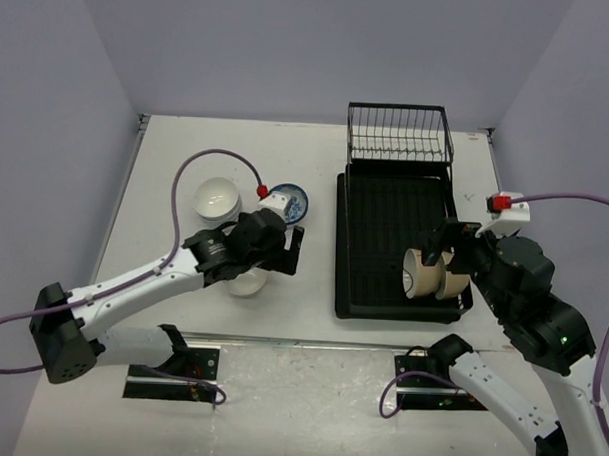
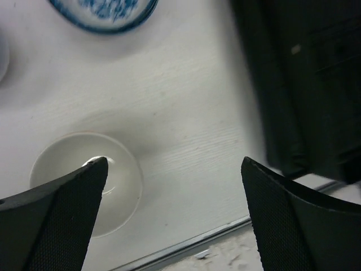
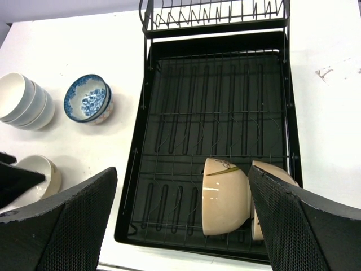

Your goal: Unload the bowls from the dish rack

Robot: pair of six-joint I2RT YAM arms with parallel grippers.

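The black dish rack (image 1: pixel 385 216) lies right of centre, with its wire basket (image 1: pixel 399 134) at the far end. Two tan bowls (image 1: pixel 419 274) (image 1: pixel 454 284) stand on edge in its near right corner; the right wrist view shows them too (image 3: pixel 224 195) (image 3: pixel 272 173). My right gripper (image 3: pixel 181 175) is open and empty above them (image 1: pixel 439 261). My left gripper (image 2: pixel 174 164) is open and empty above the table (image 1: pixel 296 250), beside a white bowl (image 2: pixel 121 186) sitting upright (image 1: pixel 248 283). A blue-and-white bowl (image 1: pixel 291 201) and a stack of white bowls (image 1: pixel 216 198) stand further back.
The rack's left rim (image 2: pixel 265 84) runs close to the right of my left fingers. The table's near edge (image 2: pixel 186 245) is some way from them. Grey walls close the table on three sides. Purple cables loop over both arms.
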